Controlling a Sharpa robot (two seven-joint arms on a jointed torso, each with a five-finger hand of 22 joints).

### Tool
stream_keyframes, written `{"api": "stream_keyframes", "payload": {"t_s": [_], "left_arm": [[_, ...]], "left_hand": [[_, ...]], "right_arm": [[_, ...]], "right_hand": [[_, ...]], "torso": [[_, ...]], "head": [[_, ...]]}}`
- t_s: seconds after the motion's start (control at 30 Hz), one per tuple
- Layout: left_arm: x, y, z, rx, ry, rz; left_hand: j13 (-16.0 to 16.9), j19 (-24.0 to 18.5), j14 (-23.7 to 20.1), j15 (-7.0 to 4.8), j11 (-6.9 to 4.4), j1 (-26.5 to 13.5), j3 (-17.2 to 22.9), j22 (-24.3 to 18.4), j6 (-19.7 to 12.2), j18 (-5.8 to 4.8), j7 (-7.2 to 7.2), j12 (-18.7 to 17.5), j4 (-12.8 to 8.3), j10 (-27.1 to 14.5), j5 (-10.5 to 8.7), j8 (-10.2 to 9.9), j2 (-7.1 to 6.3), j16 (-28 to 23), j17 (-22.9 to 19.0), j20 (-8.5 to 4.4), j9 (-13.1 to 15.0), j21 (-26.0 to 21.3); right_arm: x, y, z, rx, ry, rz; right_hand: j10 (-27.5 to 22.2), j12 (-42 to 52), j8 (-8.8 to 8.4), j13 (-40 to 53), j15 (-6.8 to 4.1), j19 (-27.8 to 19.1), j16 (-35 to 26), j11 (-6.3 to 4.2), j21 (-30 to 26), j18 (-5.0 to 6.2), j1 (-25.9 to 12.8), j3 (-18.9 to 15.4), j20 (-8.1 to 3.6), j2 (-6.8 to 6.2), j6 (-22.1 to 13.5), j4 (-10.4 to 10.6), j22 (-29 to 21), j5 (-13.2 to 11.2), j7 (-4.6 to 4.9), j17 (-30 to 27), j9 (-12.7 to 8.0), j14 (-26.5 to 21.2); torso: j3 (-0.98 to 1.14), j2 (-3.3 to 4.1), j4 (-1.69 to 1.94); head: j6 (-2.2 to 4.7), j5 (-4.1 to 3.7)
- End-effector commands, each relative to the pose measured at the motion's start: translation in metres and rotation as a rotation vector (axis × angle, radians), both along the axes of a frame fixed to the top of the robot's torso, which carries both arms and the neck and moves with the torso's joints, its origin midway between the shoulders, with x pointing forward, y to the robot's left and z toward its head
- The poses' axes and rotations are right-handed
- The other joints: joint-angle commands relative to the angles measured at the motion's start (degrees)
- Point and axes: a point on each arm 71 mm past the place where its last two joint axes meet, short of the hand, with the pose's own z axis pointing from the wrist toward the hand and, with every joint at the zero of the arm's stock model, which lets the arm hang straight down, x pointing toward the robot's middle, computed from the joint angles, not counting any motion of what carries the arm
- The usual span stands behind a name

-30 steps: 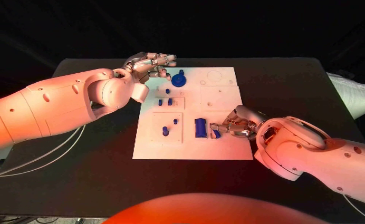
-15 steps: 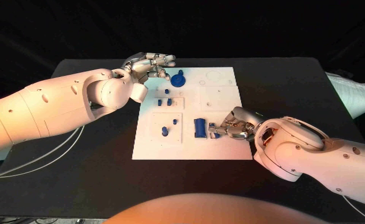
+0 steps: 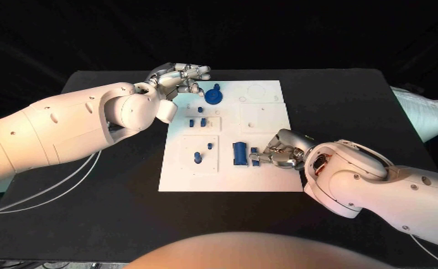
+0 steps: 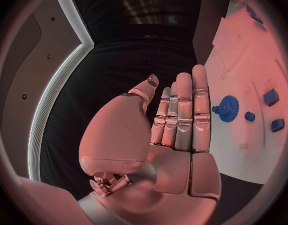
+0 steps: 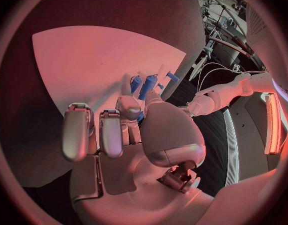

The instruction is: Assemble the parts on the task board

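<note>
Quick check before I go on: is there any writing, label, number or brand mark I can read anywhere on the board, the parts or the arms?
None can be read.
The task board shows raised outlines and holes, no legible text.
The blue gear and the blue block carry no visible marks.
The left hand and the right hand show no readable brand or number; small dark dots on the arms are holes, not writing.

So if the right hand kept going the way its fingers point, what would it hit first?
Probably the tall blue part on the board. The right hand points across the board toward it, with a smaller blue piece already at its fingertips; whether they touch is unclear.
</note>
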Motion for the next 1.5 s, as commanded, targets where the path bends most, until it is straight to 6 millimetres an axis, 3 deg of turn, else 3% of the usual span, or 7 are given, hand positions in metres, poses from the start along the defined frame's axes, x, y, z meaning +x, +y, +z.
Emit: {"api": "stream_keyframes", "payload": {"t_s": [0.03, 0.13, 0.4, 1.13, 1.37, 1.5], "left_arm": [[0.000, -0.002, 0.001, -0.007, -0.006, -0.019], [0.000, -0.002, 0.001, -0.007, -0.005, -0.019], [-0.001, -0.003, 0.000, -0.007, -0.004, -0.021], [-0.001, -0.003, 0.000, -0.006, 0.000, -0.024], [-0.001, -0.003, 0.000, -0.005, 0.000, -0.022], [-0.001, -0.002, 0.000, -0.005, -0.001, -0.020]], "left_hand": [[0.09, 0.34, -0.51, -0.08, -0.02, 0.09, -0.34, -0.10, 0.26, 1.11, 0.03, 0.27, -0.04, -0.30, 0.07, 0.37, 0.35, -0.36, -0.06, -0.07, -0.07, -0.39], [0.09, 0.34, -0.51, -0.08, -0.02, 0.09, -0.34, -0.10, 0.26, 1.11, 0.03, 0.27, -0.04, -0.30, 0.07, 0.37, 0.35, -0.36, -0.06, -0.07, -0.07, -0.39], [0.09, 0.34, -0.51, -0.08, -0.02, 0.09, -0.34, -0.10, 0.26, 1.11, 0.03, 0.27, -0.04, -0.30, 0.07, 0.37, 0.35, -0.36, -0.06, -0.07, -0.07, -0.39], [0.09, 0.34, -0.51, -0.08, -0.02, 0.09, -0.34, -0.10, 0.26, 1.11, 0.03, 0.27, -0.04, -0.30, 0.07, 0.37, 0.35, -0.36, -0.06, -0.07, -0.07, -0.39], [0.09, 0.34, -0.51, -0.08, -0.02, 0.09, -0.34, -0.10, 0.26, 1.11, 0.03, 0.27, -0.04, -0.30, 0.07, 0.37, 0.35, -0.36, -0.06, -0.07, -0.07, -0.39], [0.09, 0.34, -0.51, -0.08, -0.02, 0.09, -0.34, -0.10, 0.26, 1.11, 0.03, 0.27, -0.04, -0.30, 0.07, 0.37, 0.35, -0.36, -0.06, -0.07, -0.07, -0.39]], "right_arm": [[0.000, 0.000, 0.000, -0.019, -0.012, 0.025], [0.001, -0.003, -0.001, -0.036, -0.017, 0.029], [0.001, 0.000, -0.002, -0.057, -0.020, 0.052], [0.012, -0.001, -0.013, -0.097, -0.004, 0.037], [0.013, -0.001, -0.011, -0.059, -0.029, 0.016], [0.011, -0.008, -0.008, 0.019, -0.033, -0.013]], "right_hand": [[0.35, 0.24, 0.35, 0.13, -0.34, 0.23, 0.20, -0.03, 0.23, -0.77, 0.85, -0.54, -0.10, 0.09, 0.23, -0.19, 0.05, 0.29, -0.19, 2.97, 0.16, 3.97], [0.41, 0.33, 0.41, 0.27, -0.35, 0.28, 0.29, -0.04, 0.30, -0.80, 1.71, -0.79, -0.11, -0.06, 0.23, -0.46, 0.19, 0.13, -0.21, 3.12, 0.28, 3.99], [0.32, -0.11, 0.52, 0.34, -0.34, 0.24, 0.25, -0.01, 0.28, -0.80, 7.29, -1.57, -0.13, -1.21, -0.05, -3.67, 0.24, -3.14, -0.12, 3.11, 0.74, 3.95], [0.47, 0.12, 0.59, 0.62, -0.33, 0.26, 0.34, -0.02, 0.31, -0.81, 8.11, -1.53, -0.12, -0.04, -0.04, -4.03, 0.33, -3.24, -0.13, 3.29, 0.91, 3.99], [0.20, -0.66, 0.53, 0.27, -0.28, 0.17, 0.13, 0.08, 0.18, -0.78, 9.41, -2.17, -0.10, -0.80, -0.32, -5.34, 0.17, -4.45, 0.02, 2.99, 1.04, 3.91], [-0.96, -3.84, 0.20, -1.68, -0.05, -0.60, -1.29, 0.35, -0.95, -0.45, 8.03, -4.30, 0.11, -3.04, -1.00, -4.99, -1.62, -2.45, 0.29, 0.93, 1.03, 3.44]], "torso": [[-0.01, -0.01, -0.04], [-0.02, -0.02, -0.06], [-0.02, 0.00, 0.03], [-0.02, 0.01, 0.01], [-0.01, -0.08, -0.10], [-0.04, -0.06, 0.10]], "head": [[0.02, -0.04], [0.03, -0.05], [0.12, -0.13], [-0.14, 0.13], [-0.09, 0.12], [0.32, 0.03]]}}
